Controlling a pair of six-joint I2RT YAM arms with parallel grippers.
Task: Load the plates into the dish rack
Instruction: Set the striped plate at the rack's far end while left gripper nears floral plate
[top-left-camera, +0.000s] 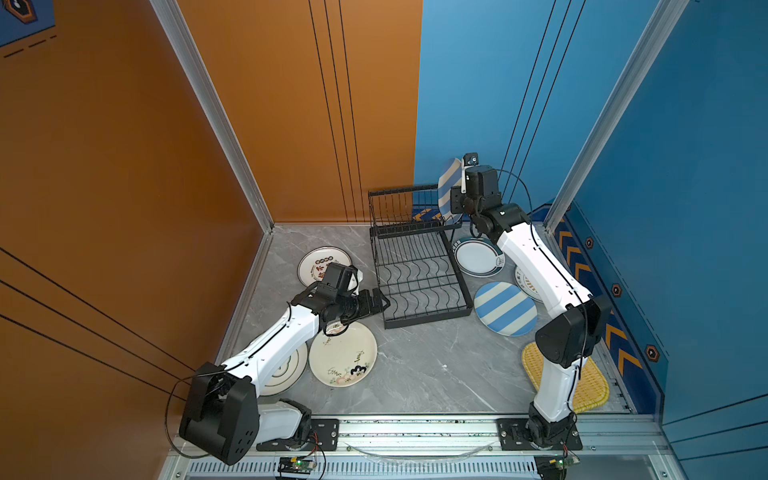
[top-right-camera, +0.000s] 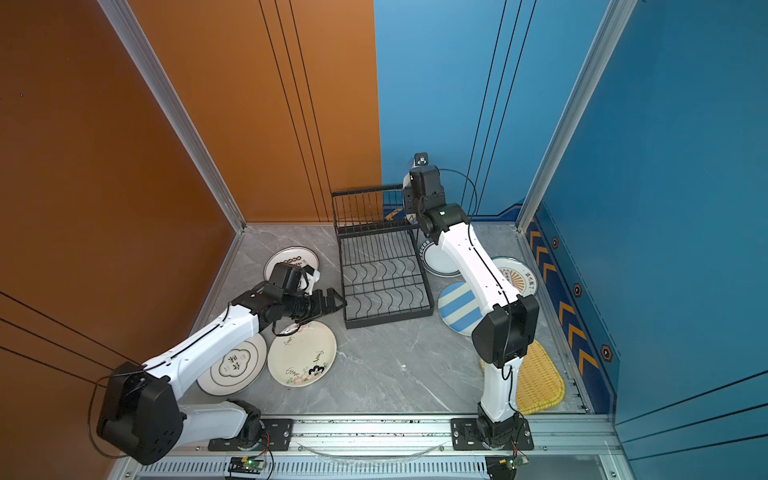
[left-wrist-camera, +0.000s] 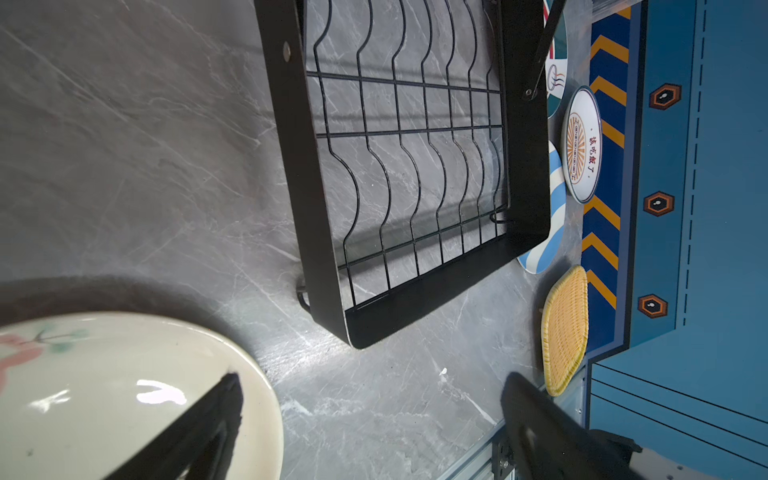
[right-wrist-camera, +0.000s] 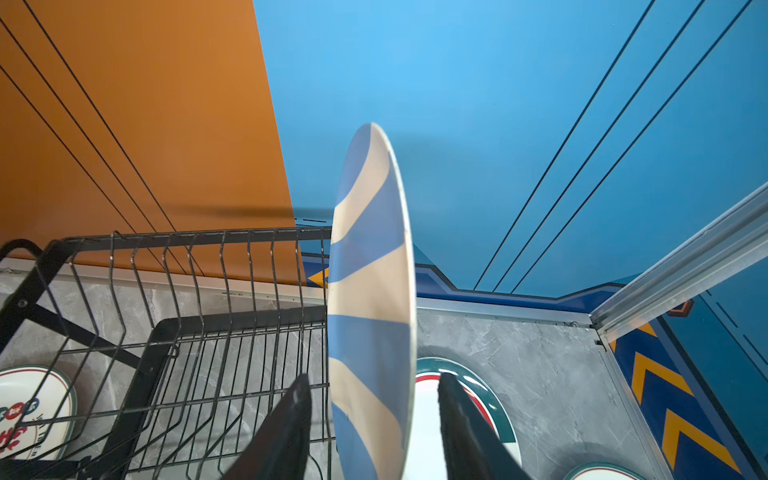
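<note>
The black wire dish rack (top-left-camera: 428, 320) stands mid-table, its tall barred tier (right-wrist-camera: 199, 241) at the back. A blue-cream striped plate (right-wrist-camera: 374, 257) stands on edge at the right end of that tier, also seen in a top view (top-left-camera: 448, 187). My right gripper (right-wrist-camera: 374, 380) straddles its rim, open, with a gap on each side of the plate. My left gripper (left-wrist-camera: 372, 379) is wide open and holds nothing. It hovers by the rack's front left corner, over the rim of a cream floral plate (top-left-camera: 343, 355).
Flat on the table right of the rack lie a second striped plate (top-left-camera: 505, 308), a teal-rimmed plate (top-left-camera: 478, 256), a sunburst plate (top-right-camera: 515, 276) and a yellow woven plate (top-left-camera: 590, 382). On the left lie a printed plate (top-left-camera: 320, 266) and a white plate (top-right-camera: 235, 365).
</note>
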